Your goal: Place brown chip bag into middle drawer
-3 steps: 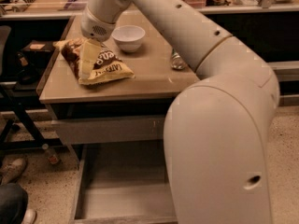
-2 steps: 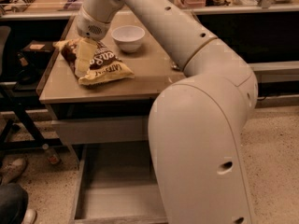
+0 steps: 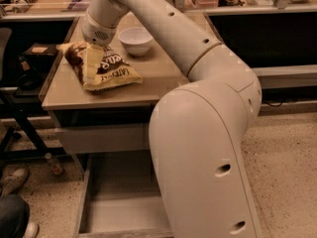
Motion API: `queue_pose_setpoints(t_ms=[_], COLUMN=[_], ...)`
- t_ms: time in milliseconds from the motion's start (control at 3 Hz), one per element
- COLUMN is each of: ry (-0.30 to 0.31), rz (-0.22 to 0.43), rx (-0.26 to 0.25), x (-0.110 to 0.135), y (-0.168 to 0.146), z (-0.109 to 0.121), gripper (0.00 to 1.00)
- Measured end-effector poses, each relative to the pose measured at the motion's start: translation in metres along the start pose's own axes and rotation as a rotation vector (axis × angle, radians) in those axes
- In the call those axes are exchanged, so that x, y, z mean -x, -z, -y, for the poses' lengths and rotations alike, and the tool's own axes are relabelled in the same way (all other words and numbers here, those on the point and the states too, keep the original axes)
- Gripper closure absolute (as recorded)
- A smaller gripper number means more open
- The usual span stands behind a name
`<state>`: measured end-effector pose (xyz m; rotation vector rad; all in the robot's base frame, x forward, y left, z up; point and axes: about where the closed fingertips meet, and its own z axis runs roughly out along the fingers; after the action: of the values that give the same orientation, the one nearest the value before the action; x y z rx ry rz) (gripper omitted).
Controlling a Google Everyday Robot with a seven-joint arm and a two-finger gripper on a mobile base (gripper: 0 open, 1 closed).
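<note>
The brown chip bag (image 3: 101,67) lies crinkled on the left part of the cabinet top, dark brown with white lettering and a cream-yellow end toward the front. My gripper (image 3: 93,39) reaches down from the white arm right at the bag's back end; its wrist covers the fingertips. The middle drawer (image 3: 116,202) is pulled out below the cabinet front, grey with a plain flat floor, and my arm's big white body hides its right part.
A white bowl (image 3: 135,39) stands on the cabinet top (image 3: 64,90) just right of the bag. A black chair frame (image 3: 20,78) stands to the left. A person's shoe and leg (image 3: 12,202) are at the lower left on the speckled floor.
The arm has swung left and its elbow has come further into view, covering the right part of the cabinet top. The gripper stays at the bag's back end; the bag has barely moved.
</note>
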<state>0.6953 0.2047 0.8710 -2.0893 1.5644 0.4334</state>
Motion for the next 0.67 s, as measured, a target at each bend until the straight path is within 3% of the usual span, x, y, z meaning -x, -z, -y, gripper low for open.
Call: queue_pose_setpoints(t_ms=[667], ry=[0.022], rz=[-0.013], rx=[-0.012], x=[-0.0182], y=[-0.0121], z=[0.0074], gripper=[0.00])
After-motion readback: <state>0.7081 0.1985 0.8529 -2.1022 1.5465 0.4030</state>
